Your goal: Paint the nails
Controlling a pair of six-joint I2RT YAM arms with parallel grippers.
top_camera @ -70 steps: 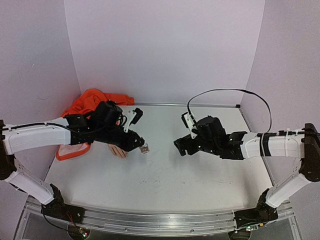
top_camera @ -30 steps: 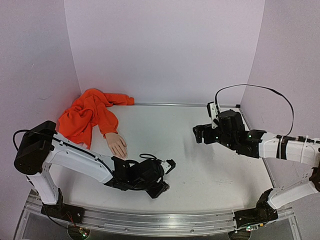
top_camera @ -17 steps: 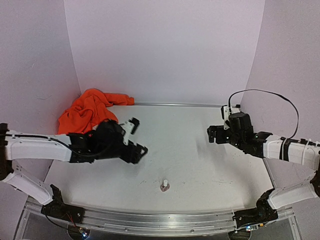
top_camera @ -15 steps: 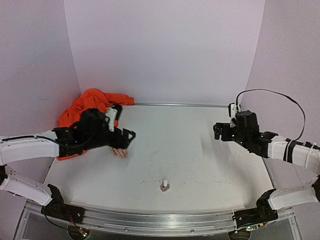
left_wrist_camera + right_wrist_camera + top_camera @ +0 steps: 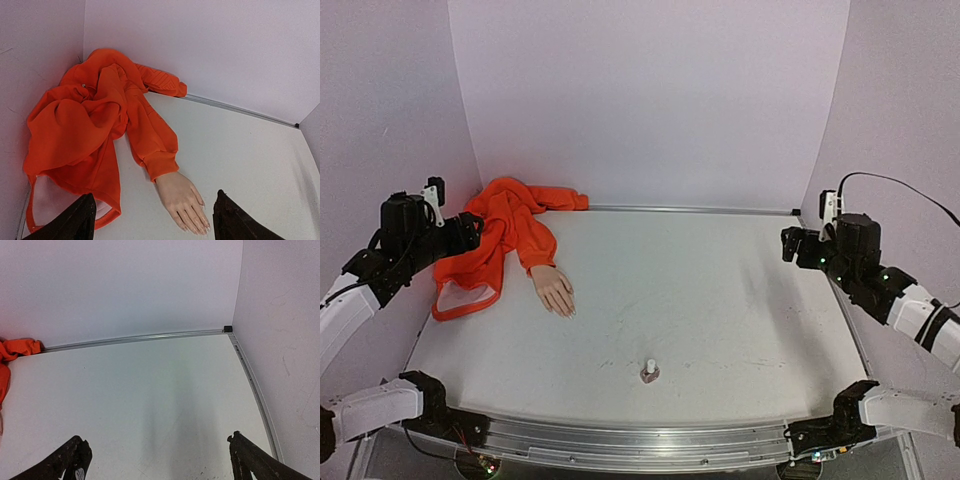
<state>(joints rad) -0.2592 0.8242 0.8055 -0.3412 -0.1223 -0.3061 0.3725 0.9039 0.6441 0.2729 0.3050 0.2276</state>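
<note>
A flesh-coloured mannequin hand [image 5: 555, 291] lies palm down on the white table, its wrist in an orange sleeve [image 5: 525, 240]. The nails [image 5: 566, 311] are tiny and pale at the fingertips pointing toward the front. In the left wrist view the hand [image 5: 182, 202] and its nails [image 5: 197, 229] lie below and between the jaws. My left gripper [image 5: 468, 232] hangs open and empty at the far left, above the orange cloth and apart from the hand. My right gripper [image 5: 798, 248] is open and empty at the far right; its wrist view shows only bare table between its fingertips [image 5: 77, 445].
A small glass bottle with a pale cap [image 5: 648, 372] stands upright near the front middle of the table. The bunched orange garment [image 5: 75, 120] fills the back-left corner. Lilac walls close in the left, back and right; a metal rail [image 5: 150, 337] runs along the back edge.
My left gripper has opened and left the bottle standing near the front, then swung back to the far left. My right arm has drawn back to the right, still open.
</note>
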